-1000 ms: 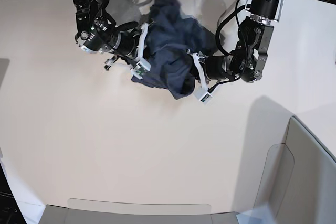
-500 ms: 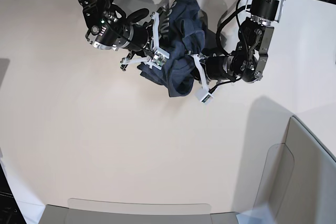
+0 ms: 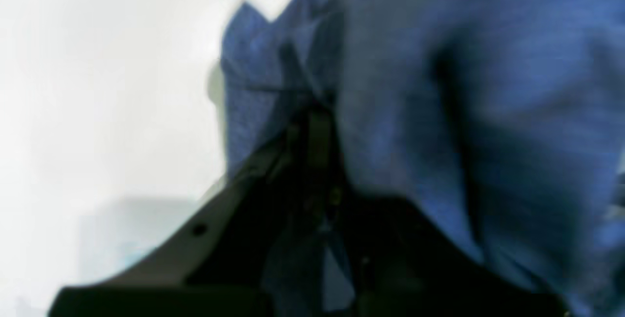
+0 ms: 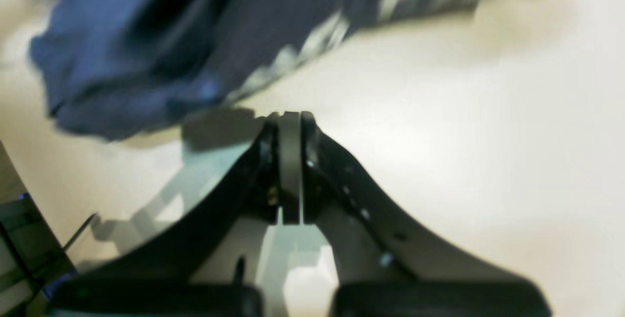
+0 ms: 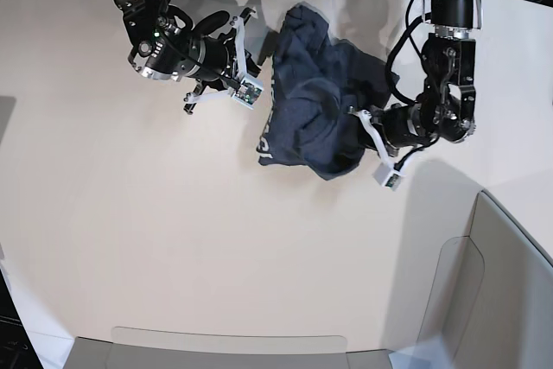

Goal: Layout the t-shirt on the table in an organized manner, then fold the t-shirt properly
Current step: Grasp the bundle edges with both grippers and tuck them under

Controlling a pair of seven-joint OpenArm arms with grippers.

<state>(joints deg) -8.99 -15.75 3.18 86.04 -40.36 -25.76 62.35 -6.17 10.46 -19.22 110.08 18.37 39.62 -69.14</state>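
Since the earlier frames the right end effector (image 5: 246, 91) has released the t-shirt (image 5: 315, 123) and withdrawn, closed and empty. The left end effector (image 5: 373, 140) stays clamped on the fabric, pulling the bunched garment sideways near the table's (image 5: 173, 239) far edge, probably for spreading.

The table (image 5: 173, 239) is a broad, smooth off-white top with a rounded far edge. On it, toward the far side and right of centre, lies the t-shirt (image 5: 311, 118), a bunched dark navy heap; its right edge seems lifted off the surface, though blur in the wrist views makes that uncertain. The nearer surface carries only soft shadows.
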